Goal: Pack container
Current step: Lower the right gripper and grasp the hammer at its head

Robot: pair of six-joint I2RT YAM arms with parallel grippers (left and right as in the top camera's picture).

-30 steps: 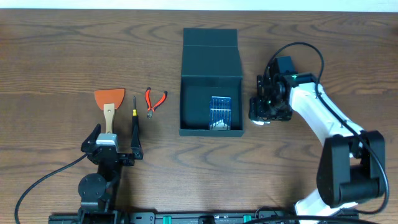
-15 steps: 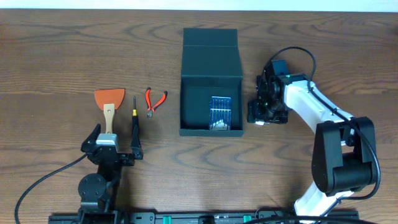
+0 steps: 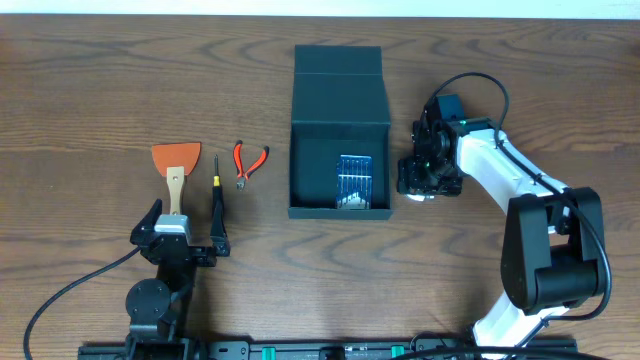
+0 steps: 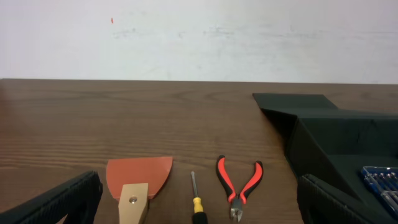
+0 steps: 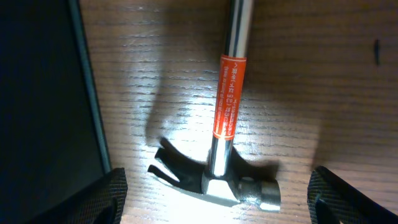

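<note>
One item was in: the blue bit case [image 3: 355, 180] lay inside the open container [image 3: 310, 170], mid-table. Scraper [image 3: 175, 160], screwdriver [image 3: 217, 195] and pliers [image 3: 248, 162] waited left of it; the hammer [image 5: 224, 118] lay right, under the right gripper [image 5: 217, 199], jaws wide astride its head. Left gripper [image 4: 199, 205] gaped, empty.

The left arm [image 3: 152, 295] is sitting folded low over its base at the near left edge. The left gripper [image 3: 184, 232] is pointing forward, level with the surface, with its jaws standing wide apart. The right arm [image 3: 510, 185] is reaching forward and inward from its base, wrist bent downward. The right gripper [image 3: 428, 178] is facing straight down, its fingers [image 5: 93, 199] spread wide.
</note>
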